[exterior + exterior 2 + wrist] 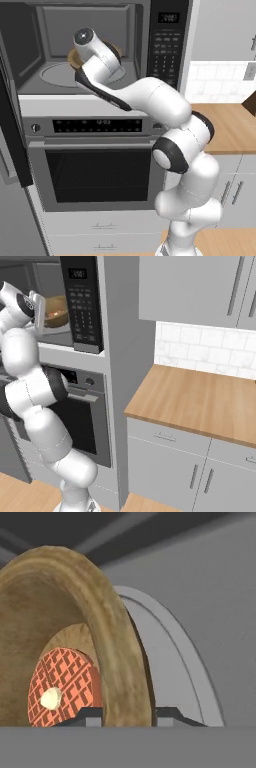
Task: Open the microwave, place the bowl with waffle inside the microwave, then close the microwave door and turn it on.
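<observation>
The microwave (167, 40) stands open, its keypad panel (82, 306) to the right of the grey cavity. The microwave door (11, 125) is swung out to the left. My arm reaches into the cavity. My gripper (127, 714) is shut on the rim of the brown wooden bowl (65, 612), one fingertip on each side of the wall. A reddish-orange waffle (65, 682) with a pale dab lies in it. The bowl (74, 59) (56, 312) hangs over the round glass turntable (55, 75) (170, 652); whether it touches the glass I cannot tell.
Below the microwave is a steel oven (95, 170) with a horizontal handle. A wooden counter (200, 401) with grey cabinets under it and a white tiled wall (205, 351) behind it runs off to the right.
</observation>
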